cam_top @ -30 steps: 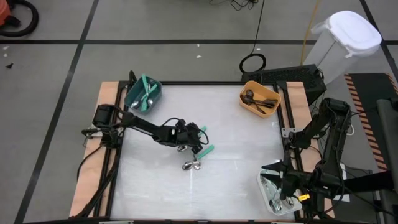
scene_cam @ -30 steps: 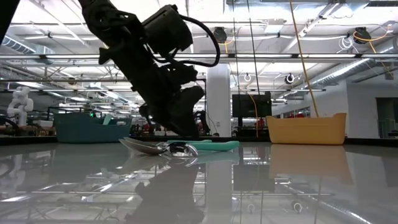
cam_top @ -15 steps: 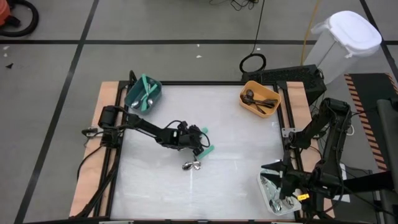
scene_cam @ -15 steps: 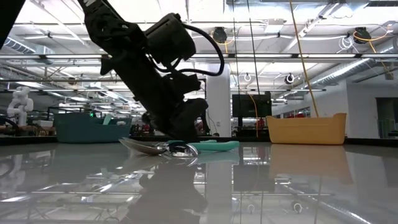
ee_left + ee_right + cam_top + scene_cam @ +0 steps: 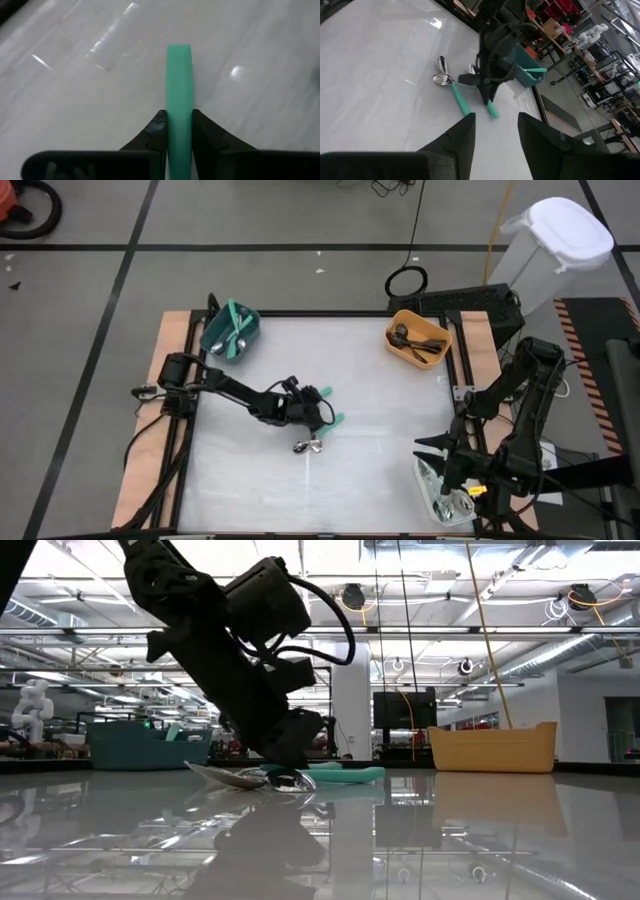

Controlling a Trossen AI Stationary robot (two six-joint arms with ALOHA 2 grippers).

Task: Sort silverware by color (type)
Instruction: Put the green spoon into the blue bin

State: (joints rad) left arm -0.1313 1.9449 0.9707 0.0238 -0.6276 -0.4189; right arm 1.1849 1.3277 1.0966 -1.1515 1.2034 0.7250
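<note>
From above, the left gripper (image 5: 318, 412) sat low near the table's (image 5: 380, 470) middle, clamped on a teal-handled utensil (image 5: 334, 419) whose handle ran diagonally toward the table's right rear. A second teal handle (image 5: 318, 391) lay just in front of it, and silver spoons (image 5: 308, 445) lay just in front. The teal bin (image 5: 229, 332) held teal utensils, the orange bin (image 5: 418, 340) dark ones. The right gripper (image 5: 447, 470) hovered over the white bin (image 5: 440, 492) at the right front corner.

At table height, the gripped handle lay level on the surface.

The left wrist showed both fingers (image 5: 156, 134) pressed against the one teal handle.

The right wrist showed its own fingers (image 5: 462, 135) parted, holding nothing, and two teal handles plus two silver bowls.
</note>
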